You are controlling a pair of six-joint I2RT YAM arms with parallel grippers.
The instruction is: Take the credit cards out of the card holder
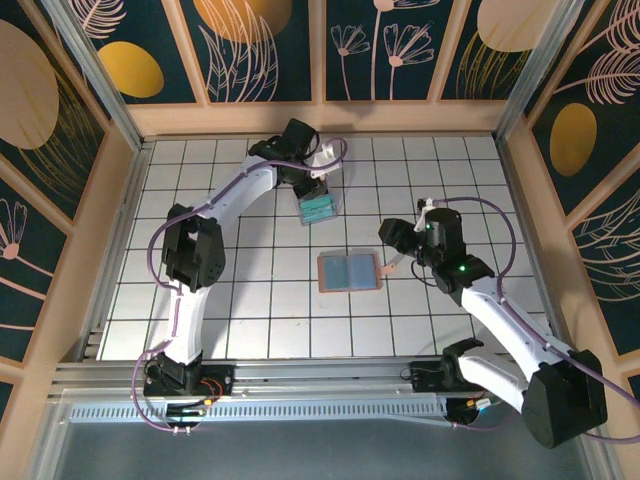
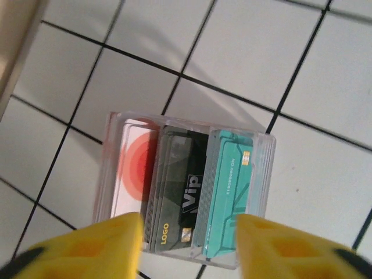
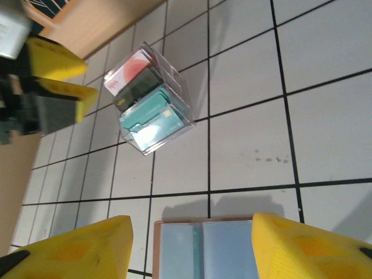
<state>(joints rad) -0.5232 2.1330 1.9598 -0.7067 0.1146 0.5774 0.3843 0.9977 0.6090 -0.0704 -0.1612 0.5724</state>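
Shows white gridded tabletop inside floral panels; card holder spread flat at centre, clear rack at its 12 o'clock under parted left gripper, parted empty right gripper at 3 o'clock

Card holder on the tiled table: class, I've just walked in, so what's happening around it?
The card holder lies open flat mid-table, grey-blue inner faces up. The right gripper hovers open by its right edge, holding nothing. Farther back, the left gripper is open above a clear plastic card stand that holds a red-and-white card, a black VIP card and a teal card.
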